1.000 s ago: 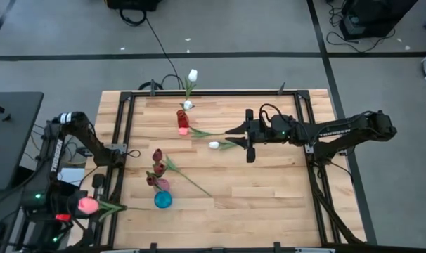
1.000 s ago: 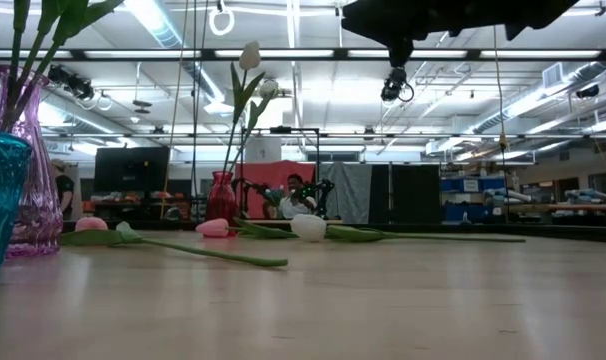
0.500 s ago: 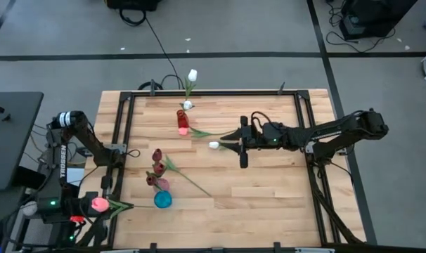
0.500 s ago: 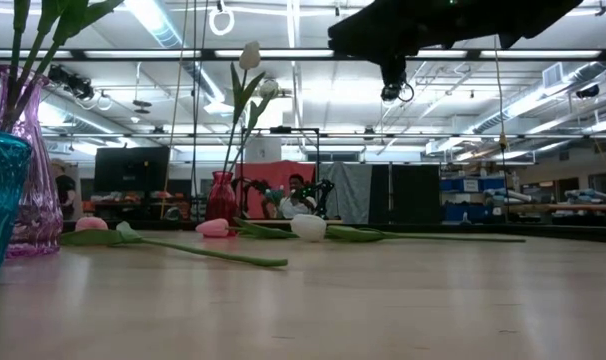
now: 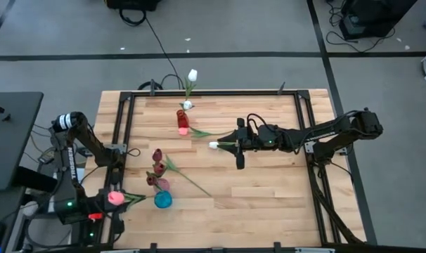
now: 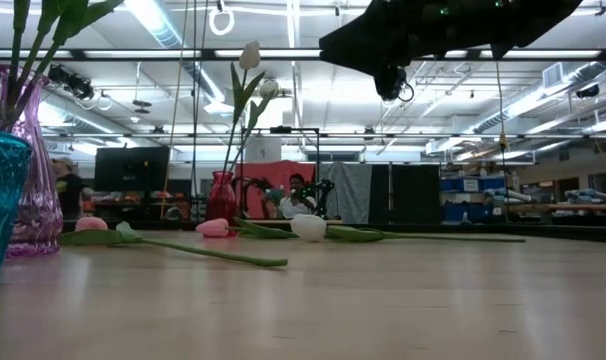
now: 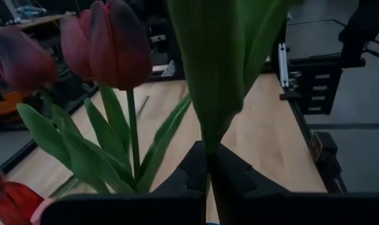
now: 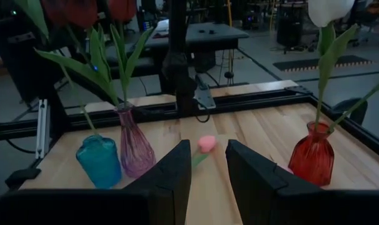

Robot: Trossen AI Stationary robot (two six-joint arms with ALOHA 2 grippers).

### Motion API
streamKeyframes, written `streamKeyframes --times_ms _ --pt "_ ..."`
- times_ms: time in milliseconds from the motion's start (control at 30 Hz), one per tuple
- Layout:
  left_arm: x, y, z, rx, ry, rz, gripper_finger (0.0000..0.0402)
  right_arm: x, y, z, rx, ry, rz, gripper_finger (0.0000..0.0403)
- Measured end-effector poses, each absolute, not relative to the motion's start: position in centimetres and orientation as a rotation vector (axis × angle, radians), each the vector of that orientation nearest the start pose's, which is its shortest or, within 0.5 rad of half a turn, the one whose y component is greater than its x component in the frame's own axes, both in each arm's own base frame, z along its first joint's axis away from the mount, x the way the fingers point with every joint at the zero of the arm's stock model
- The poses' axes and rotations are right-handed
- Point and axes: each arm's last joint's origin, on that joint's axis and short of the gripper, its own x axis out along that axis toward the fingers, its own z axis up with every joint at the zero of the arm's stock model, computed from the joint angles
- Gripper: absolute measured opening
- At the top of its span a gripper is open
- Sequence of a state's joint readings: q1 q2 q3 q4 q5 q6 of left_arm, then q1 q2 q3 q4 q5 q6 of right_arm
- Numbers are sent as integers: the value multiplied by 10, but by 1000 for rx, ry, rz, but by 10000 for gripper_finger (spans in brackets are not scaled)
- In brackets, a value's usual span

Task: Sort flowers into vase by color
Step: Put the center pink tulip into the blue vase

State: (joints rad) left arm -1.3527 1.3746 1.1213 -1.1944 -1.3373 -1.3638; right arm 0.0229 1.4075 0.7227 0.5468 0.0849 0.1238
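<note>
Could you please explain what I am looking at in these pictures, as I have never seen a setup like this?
Two robot arms work at a wooden table, sorting artificial tulips into vases. One picture looks straight down, one looks level across the tabletop, and two come from cameras on the wrists. The left gripper is shut on the stem of a pink tulip by the table's left edge. The right gripper is open above a white tulip lying on the wood. The red vase holds two white tulips; the purple vase, beside a teal vase, holds maroon tulips.

wooden table [image 5: 269,183], three vases, loose tulips [image 5: 214,145]
</note>
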Motion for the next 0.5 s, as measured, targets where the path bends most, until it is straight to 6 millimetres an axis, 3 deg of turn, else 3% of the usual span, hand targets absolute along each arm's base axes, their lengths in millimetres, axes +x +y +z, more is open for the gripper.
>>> streamKeyframes --times_ms 500 --pt "74 -222 299 34 227 157 14 300 5 242 113 135 -70 115"
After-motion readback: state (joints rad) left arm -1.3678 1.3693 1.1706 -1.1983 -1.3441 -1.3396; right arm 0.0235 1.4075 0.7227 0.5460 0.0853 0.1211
